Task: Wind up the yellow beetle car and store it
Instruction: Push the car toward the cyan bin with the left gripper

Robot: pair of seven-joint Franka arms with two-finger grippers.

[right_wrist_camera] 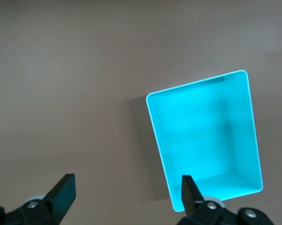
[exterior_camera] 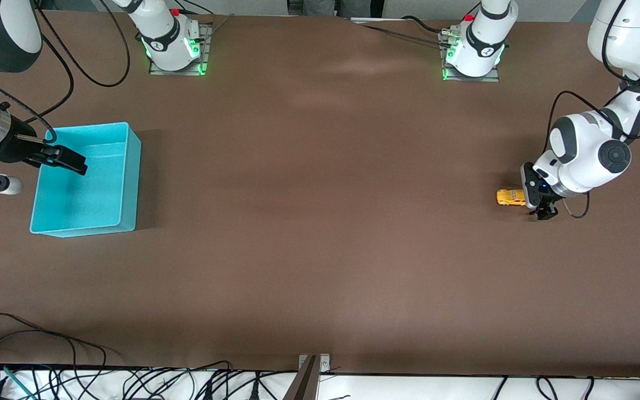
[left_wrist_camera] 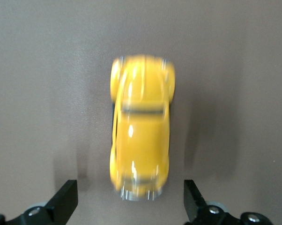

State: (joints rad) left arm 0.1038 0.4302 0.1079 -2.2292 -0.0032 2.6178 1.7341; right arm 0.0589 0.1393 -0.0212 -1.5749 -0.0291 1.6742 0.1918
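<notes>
The yellow beetle car [exterior_camera: 511, 197] stands on the brown table at the left arm's end. In the left wrist view the car [left_wrist_camera: 141, 126] lies just ahead of the fingertips, apart from them. My left gripper [exterior_camera: 544, 210] is low beside the car, open and empty; in the left wrist view it [left_wrist_camera: 130, 202] has its fingers spread wider than the car. The turquoise bin [exterior_camera: 88, 179] stands at the right arm's end and is empty. My right gripper [exterior_camera: 61, 158] hangs open and empty over the bin's edge; the right wrist view shows the gripper [right_wrist_camera: 127, 197] and the bin [right_wrist_camera: 204, 140].
The two arm bases [exterior_camera: 173, 41] [exterior_camera: 473, 50] stand along the table's edge farthest from the front camera. Cables [exterior_camera: 48, 355] lie along the nearest edge. Bare brown table [exterior_camera: 320, 194] stretches between bin and car.
</notes>
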